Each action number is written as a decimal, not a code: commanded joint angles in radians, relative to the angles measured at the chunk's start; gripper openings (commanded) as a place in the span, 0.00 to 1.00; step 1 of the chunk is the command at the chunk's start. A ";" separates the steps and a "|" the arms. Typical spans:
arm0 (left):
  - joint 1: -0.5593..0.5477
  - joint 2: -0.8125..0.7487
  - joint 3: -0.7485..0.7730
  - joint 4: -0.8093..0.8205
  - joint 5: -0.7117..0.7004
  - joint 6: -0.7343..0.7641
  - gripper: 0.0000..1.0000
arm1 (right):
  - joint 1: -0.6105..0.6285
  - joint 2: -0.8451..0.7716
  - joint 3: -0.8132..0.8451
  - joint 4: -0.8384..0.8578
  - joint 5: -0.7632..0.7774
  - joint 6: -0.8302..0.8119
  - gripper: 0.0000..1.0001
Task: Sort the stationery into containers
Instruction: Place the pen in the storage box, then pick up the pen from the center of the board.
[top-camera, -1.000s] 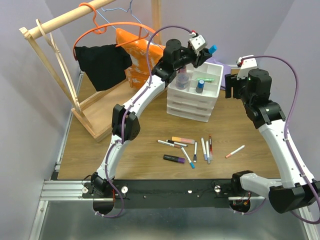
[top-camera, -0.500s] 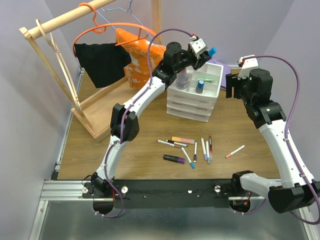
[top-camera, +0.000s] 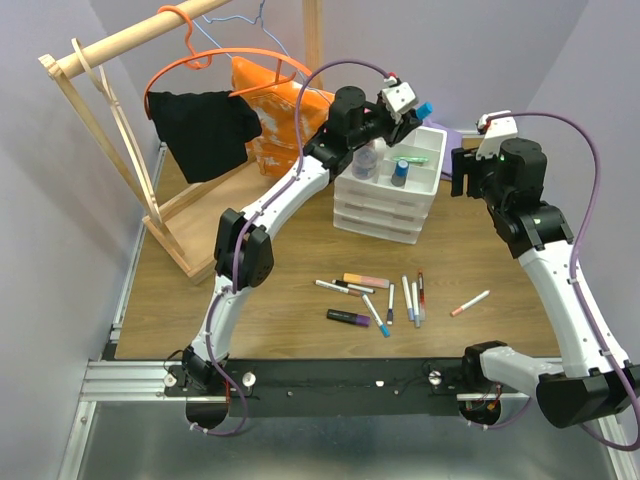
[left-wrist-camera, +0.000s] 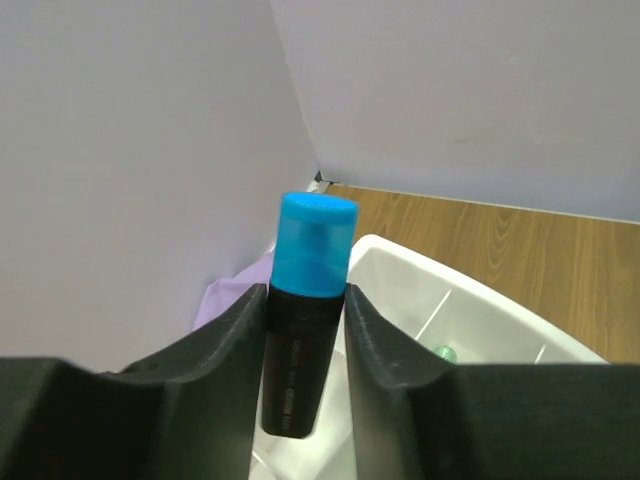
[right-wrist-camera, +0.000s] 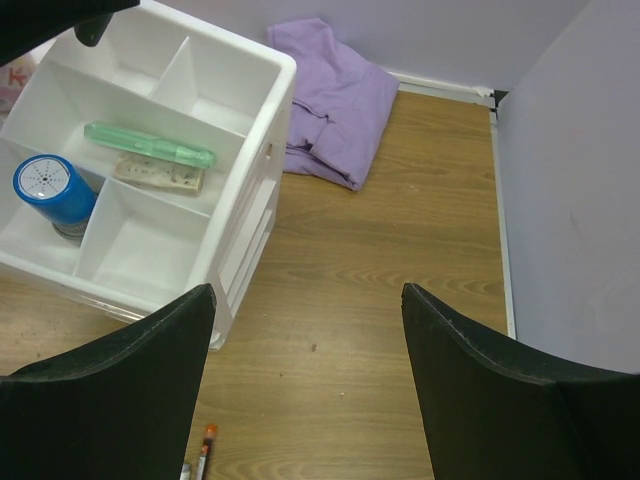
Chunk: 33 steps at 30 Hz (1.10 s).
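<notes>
- Highlighter (left-wrist-camera: 300, 360), blue cap, black body: pinched tight betw. the left claw (left-wrist-camera: 305, 305) fingers, cap sticking out past the tips.
- Top view has it up in the air over the far side of the organiser (top-camera: 385, 205), not touching the tray (right-wrist-camera: 258, 150); left arm stretched right out to get there.
- Left wrist cam: white compartments sit below and beyond the cap.
- Right claw (right-wrist-camera: 305, 290): fingers spread wide, nothing betw. them, hanging just to the right of the organiser, above the worktop (top-camera: 280, 260).
- Inside the tray: green marker (right-wrist-camera: 150, 145) lying along one long compartment w/ a speckled pinkish stick (right-wrist-camera: 158, 173) right beside it.
- Blue-capped bottle (right-wrist-camera: 55, 190) stands upright in the compartment next door; nearest compartment on the right wrist cam shows only white plastic.
- Clear bottle (top-camera: 365, 160) at the tray's left end, partly behind the left arm.
- Down on the worktop, near side: loose cluster of pens (top-camera: 413, 297), pastel highlighter (top-camera: 366, 281), purple highlighter (top-camera: 348, 318).
- Orange-tipped pen (top-camera: 469, 303) lies apart, off to the right of that lot.
- Purple cloth (right-wrist-camera: 335, 95) crumpled behind the organiser, by the back wall.
</notes>
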<state>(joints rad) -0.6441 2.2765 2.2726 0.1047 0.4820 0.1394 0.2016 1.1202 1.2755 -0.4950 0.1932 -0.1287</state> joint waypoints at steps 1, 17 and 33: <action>-0.009 0.021 0.088 -0.091 -0.077 0.045 0.47 | -0.008 -0.026 -0.008 0.001 -0.015 0.015 0.82; -0.020 -0.124 0.035 -0.005 -0.071 0.100 0.64 | -0.010 -0.042 0.001 -0.013 -0.029 0.005 0.82; -0.028 -1.098 -0.985 -0.354 -0.204 0.181 0.68 | 0.025 -0.002 0.025 -0.431 -0.714 -0.302 0.69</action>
<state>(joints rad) -0.6693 1.3266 1.4830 -0.0303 0.3870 0.3000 0.1963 1.0088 1.2785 -0.7486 -0.2981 -0.3447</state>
